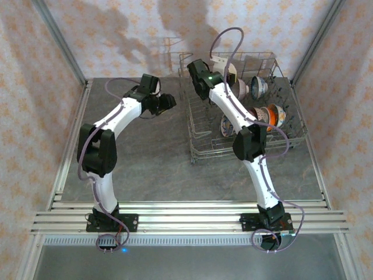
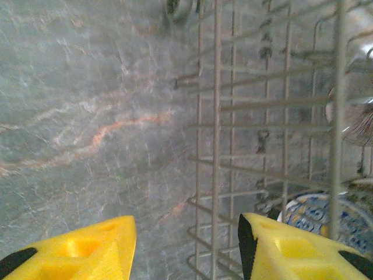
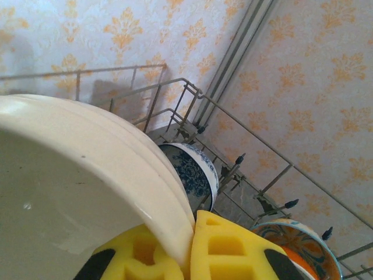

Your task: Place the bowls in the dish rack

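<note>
Grey table point(image 1: 145, 166): several bowls point(image 1: 274, 114) already stand in the dish rack point(image 1: 201, 153); right gripper point(image 3: 189, 251) pinches a white bowl point(image 3: 87, 175) by its rim over the rack's far end, left gripper point(image 2: 186, 245) spread, empty, alongside; probably the last bowl

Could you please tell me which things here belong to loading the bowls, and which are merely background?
Job in hand: dish rack; white bowl held in the right gripper; blue-and-white bowl and orange-patterned bowl, both in the rack.

Not part of it: stone-look table; patterned walls; aluminium rails.
</note>
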Available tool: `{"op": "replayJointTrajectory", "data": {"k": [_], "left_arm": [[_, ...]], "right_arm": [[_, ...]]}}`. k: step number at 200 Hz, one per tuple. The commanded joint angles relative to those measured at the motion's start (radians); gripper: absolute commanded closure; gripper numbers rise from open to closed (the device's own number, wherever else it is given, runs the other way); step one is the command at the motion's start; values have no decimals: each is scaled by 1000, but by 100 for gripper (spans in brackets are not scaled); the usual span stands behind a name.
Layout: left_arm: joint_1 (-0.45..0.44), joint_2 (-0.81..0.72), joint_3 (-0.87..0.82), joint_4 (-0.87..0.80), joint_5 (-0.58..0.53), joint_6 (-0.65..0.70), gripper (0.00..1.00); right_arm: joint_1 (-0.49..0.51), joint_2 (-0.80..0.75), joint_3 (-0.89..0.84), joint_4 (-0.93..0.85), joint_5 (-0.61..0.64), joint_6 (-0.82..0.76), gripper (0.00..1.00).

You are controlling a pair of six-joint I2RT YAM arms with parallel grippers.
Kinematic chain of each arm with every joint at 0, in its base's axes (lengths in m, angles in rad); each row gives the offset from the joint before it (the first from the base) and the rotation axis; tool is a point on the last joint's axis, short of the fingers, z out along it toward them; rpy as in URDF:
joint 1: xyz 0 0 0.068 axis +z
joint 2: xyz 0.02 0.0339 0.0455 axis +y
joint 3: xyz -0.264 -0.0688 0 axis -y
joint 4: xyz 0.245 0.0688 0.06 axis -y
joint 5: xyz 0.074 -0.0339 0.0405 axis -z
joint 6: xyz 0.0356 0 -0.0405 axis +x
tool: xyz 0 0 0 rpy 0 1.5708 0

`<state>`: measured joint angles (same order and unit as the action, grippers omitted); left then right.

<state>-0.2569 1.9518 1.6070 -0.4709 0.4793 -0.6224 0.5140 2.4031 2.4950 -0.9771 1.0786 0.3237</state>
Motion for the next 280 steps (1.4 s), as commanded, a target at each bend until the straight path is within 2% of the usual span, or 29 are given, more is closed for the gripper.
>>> {"op": "replayJointTrajectory", "data": {"k": [1, 53, 114, 154, 207, 280], "left_arm": [[-27, 35, 48, -86, 48, 70, 50], [-81, 76, 99, -181, 59, 176, 51], [-123, 68, 64, -131, 129, 152, 52], [-126, 34, 51, -142, 100, 164, 52], [-126, -27, 14, -121, 53, 139, 53], [-125, -118, -91, -62, 8, 82, 55]], "right_arm": [[-14, -8, 52, 1, 124, -12, 100], [-24, 44, 53, 20, 195, -60, 100], [-27, 116, 70, 112, 288, -182, 100], [-27, 170, 88, 150, 322, -235, 100], [-26, 207, 96, 156, 321, -249, 100], [-19, 221, 113, 111, 243, -254, 98]]}}
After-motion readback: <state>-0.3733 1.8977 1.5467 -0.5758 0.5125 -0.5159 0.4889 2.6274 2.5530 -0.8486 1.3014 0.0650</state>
